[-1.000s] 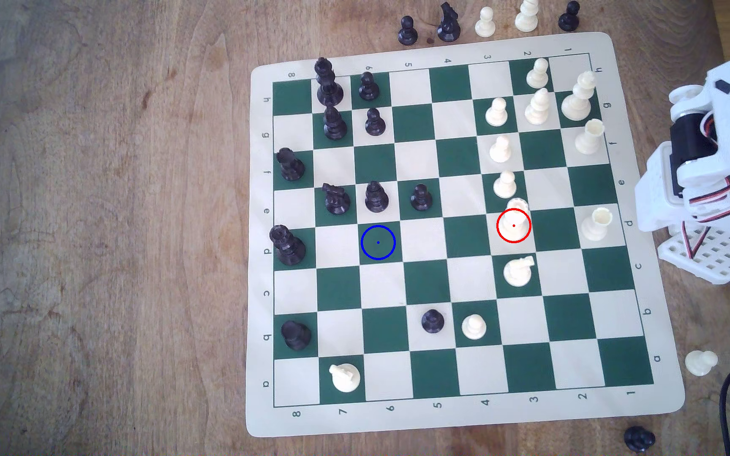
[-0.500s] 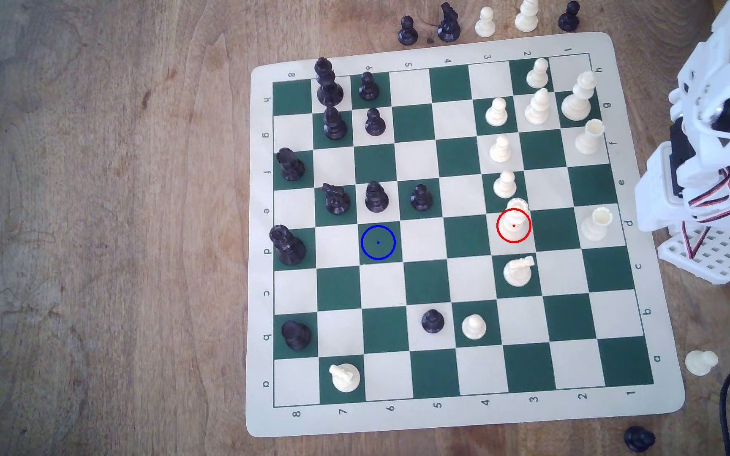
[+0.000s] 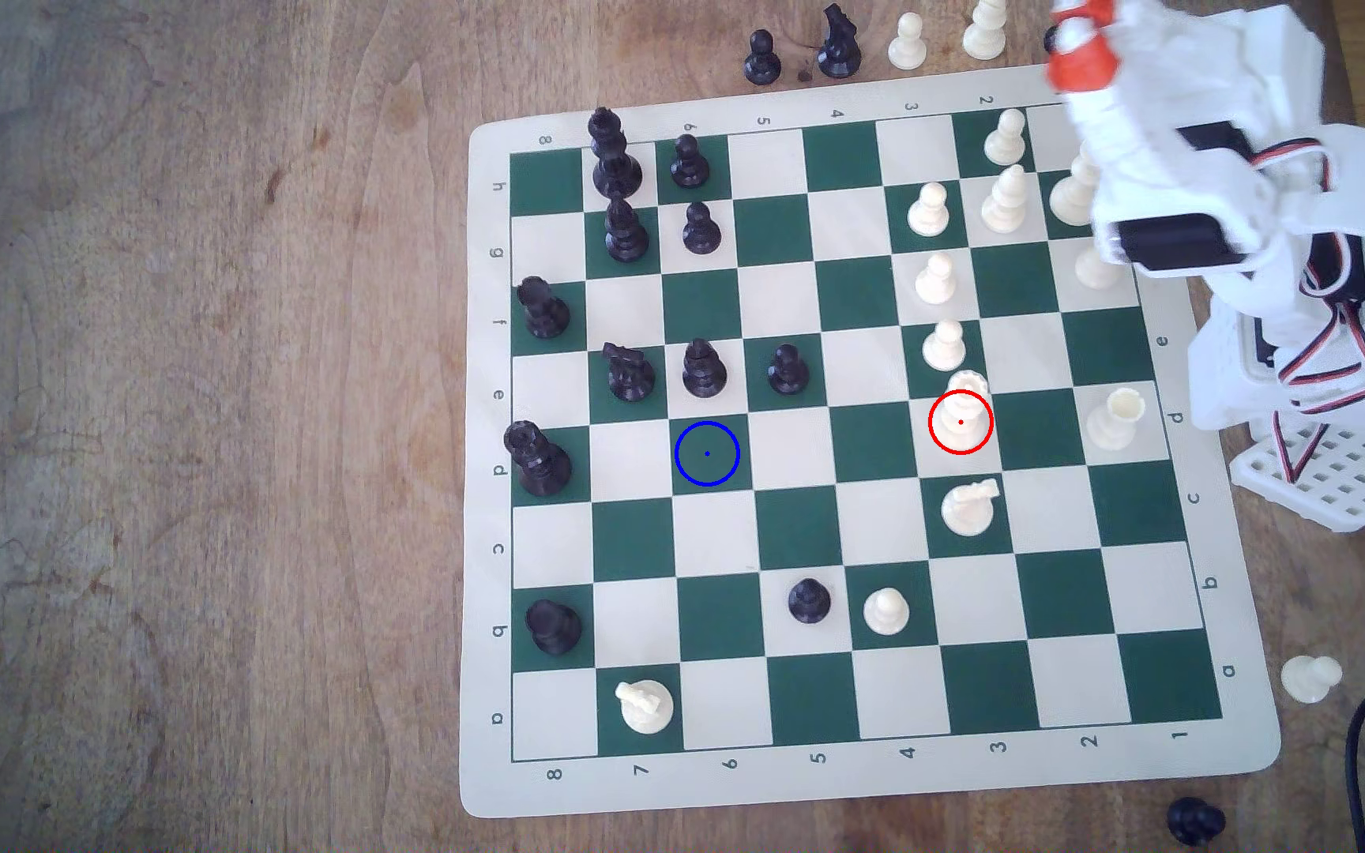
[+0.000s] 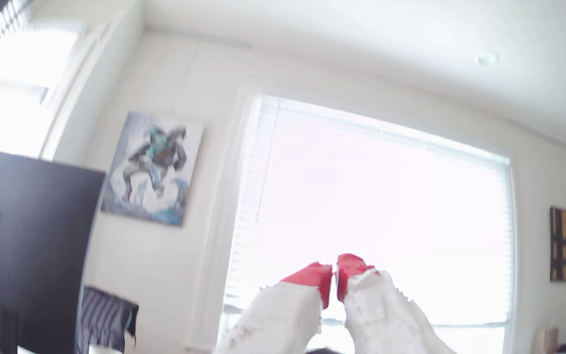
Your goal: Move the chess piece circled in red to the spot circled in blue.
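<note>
The tall cream-white plastic queen (image 3: 961,414) was seen on its red-ringed square, untouched. The red-tipped white gripper (image 4: 334,277), nearly closed and empty, was raised; opening and lowering toward the queen were judged necessary.

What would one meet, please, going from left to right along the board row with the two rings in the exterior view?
Black queen → blue-ringed square → red-ringed white queen → white rook.

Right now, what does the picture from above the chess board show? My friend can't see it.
A cream queen stands ringed in red on a green-and-cream chess board, and a blue ring marks a bare green square toward the exterior view's left. The white arm's red-tipped gripper hangs over the board's upper right corner.
</note>
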{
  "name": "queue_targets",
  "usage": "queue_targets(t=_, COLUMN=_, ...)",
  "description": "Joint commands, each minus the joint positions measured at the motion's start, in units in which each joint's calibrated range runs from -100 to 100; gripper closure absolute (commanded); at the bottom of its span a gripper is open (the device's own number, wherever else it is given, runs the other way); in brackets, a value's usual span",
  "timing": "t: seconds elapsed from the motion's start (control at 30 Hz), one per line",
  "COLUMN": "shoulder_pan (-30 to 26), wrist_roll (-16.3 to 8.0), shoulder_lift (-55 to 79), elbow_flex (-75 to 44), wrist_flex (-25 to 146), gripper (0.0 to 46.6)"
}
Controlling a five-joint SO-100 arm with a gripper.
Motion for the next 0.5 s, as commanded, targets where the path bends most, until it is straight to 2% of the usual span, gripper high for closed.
queue_targets(t=0.0, shoulder_pan=1.37, wrist_roll=-0.24, shoulder_lift=-0.28, elbow_flex=-7.62, wrist_flex=15.3, gripper=46.4)
queue_targets(t=0.2, shoulder_pan=2.7, wrist_roll=0.73, shoulder_lift=-0.2, elbow_flex=-21.49, wrist_flex=49.62, gripper=46.4)
queue_targets(t=0.3, shoulder_pan=2.54, wrist_roll=0.34, shoulder_lift=2.1, elbow_flex=-29.02, wrist_flex=65.92, gripper=46.4)
queue_targets(t=0.4, shoulder_pan=1.99, wrist_roll=-1.37, shoulder_lift=8.29, elbow_flex=-38.17, wrist_flex=79.27, gripper=46.4)
queue_targets(t=0.43, shoulder_pan=1.68, wrist_roll=-3.42, shoulder_lift=13.13, elbow_flex=-44.07, wrist_flex=86.56, gripper=45.7)
queue_targets(t=0.47, shoulder_pan=1.44, wrist_roll=-4.15, shoulder_lift=15.25, elbow_flex=-46.79, wrist_flex=89.83, gripper=45.4)
